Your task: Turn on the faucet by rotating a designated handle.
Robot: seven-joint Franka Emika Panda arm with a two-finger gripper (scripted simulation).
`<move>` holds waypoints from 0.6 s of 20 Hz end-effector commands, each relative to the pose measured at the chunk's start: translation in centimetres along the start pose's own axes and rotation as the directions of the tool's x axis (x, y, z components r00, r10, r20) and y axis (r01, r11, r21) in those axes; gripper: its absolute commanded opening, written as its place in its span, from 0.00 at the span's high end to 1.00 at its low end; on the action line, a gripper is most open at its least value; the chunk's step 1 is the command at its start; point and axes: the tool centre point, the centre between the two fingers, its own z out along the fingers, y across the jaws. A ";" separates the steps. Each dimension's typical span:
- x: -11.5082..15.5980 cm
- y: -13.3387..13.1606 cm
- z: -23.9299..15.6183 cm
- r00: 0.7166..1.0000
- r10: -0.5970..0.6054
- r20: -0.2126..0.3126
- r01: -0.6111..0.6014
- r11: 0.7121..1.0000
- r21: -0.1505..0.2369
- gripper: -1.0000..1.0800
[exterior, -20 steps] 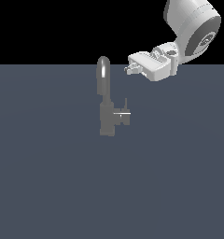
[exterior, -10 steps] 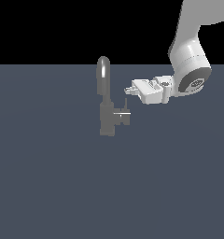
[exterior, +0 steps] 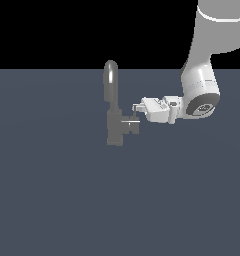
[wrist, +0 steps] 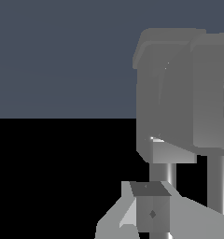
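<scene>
The faucet stands mid-scene as a small grey tap, its tall arched spout rising from a blocky body. The handle, a short dark stub, sticks out toward the exterior view's right, with a thin lever pin rising from it. My gripper reaches in from the right, its tips at the top of the pin. The fingers look shut with nothing held. In the wrist view the faucet's grey body fills the upper right of the frame close ahead, with a fingertip against a thin grey rod.
The white arm comes down from the upper right of the exterior view. The faucet stands on a flat dark blue-grey floor that spreads all around it.
The arm has come down and moved toward the exterior view's left, bringing the gripper from above and right of the faucet to the handle's lever pin. The faucet looks unchanged.
</scene>
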 end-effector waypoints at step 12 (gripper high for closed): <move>-0.2 1.2 0.1 1.000 0.003 0.004 -0.003 1.000 0.004 1.00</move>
